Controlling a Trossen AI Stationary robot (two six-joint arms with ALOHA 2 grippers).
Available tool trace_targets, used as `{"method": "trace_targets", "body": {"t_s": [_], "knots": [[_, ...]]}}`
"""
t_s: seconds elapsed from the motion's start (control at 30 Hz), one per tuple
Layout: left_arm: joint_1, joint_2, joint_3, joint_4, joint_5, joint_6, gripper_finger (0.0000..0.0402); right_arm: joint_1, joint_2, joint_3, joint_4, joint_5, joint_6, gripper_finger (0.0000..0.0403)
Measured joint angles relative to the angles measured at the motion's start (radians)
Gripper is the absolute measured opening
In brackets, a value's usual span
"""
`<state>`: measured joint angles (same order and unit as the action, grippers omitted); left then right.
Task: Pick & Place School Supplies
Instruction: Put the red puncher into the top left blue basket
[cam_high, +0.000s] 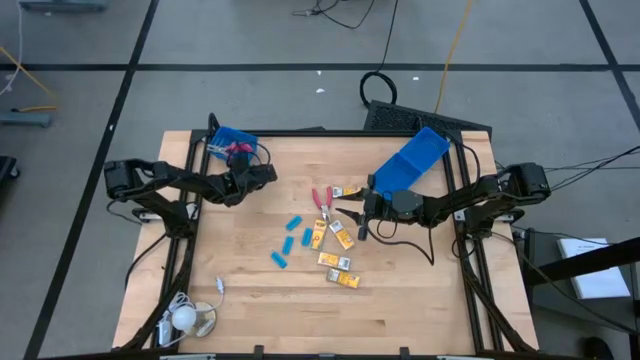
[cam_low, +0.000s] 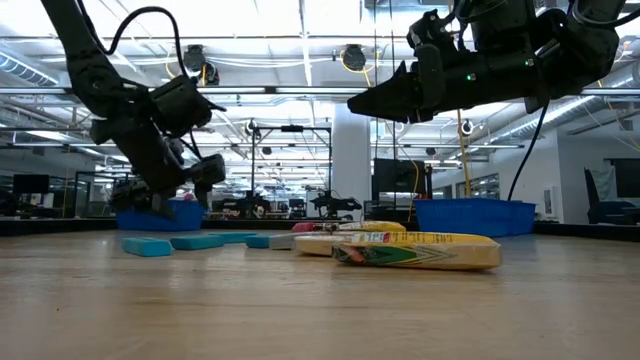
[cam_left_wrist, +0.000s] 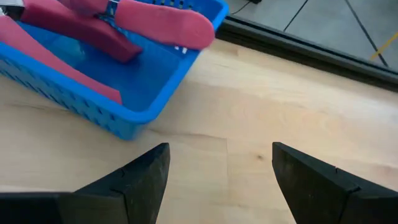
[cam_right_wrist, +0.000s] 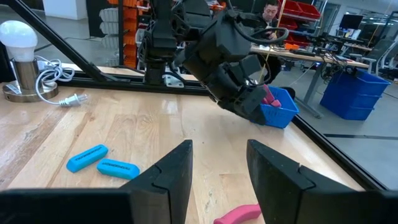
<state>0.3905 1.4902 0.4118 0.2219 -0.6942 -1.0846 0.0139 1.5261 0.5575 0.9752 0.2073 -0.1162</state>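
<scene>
The left wrist view looks into the small blue bin (cam_left_wrist: 134, 102), where pink-handled tools (cam_left_wrist: 155, 25) lie. The high view alone shows the spread on the table (cam_high: 250, 300): 1 pair of red pliers (cam_high: 322, 200), blue oblong pieces (cam_high: 290, 240) and yellow packets (cam_high: 335, 255). The left gripper (cam_high: 268, 172) hovers beside that bin, fingers released. The right gripper (cam_high: 352, 216) reaches over the packets, fingers apart, empty.
</scene>
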Motion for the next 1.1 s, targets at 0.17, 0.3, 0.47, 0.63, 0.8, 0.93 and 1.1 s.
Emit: {"method": "trace_targets", "body": {"t_s": [0.17,0.3,0.47,0.63,0.8,0.93,1.1], "knots": [[-0.034,-0.036,-0.001,-0.105,-0.064,-0.063,0.0287,0.0,0.0,0.0,0.0,0.0,0.0,0.0141],[-0.08,-0.108,0.0,-0.143,-0.1,-0.088,0.0287,0.0,0.0,0.0,-0.001,0.0,0.0,0.0141],[-0.182,-0.213,0.0,-0.052,-0.118,0.074,0.0287,0.0,0.0,0.0,-0.051,0.018,0.029,0.0141],[-0.261,-0.294,0.0,0.022,-0.114,0.244,0.0287,-0.015,0.0,0.053,-0.257,0.032,0.153,0.0141],[-0.282,-0.315,0.0,0.079,-0.118,0.348,0.0287,-0.012,0.025,0.257,-0.66,0.078,0.294,0.0141],[-0.274,-0.315,0.0,0.104,-0.118,0.384,0.0287,0.0,0.089,0.399,-0.877,0.106,0.317,0.0145],[-0.265,-0.314,0.0,0.094,-0.063,0.428,0.0287,0.001,0.185,0.525,-0.982,0.055,0.423,0.0162]]}}
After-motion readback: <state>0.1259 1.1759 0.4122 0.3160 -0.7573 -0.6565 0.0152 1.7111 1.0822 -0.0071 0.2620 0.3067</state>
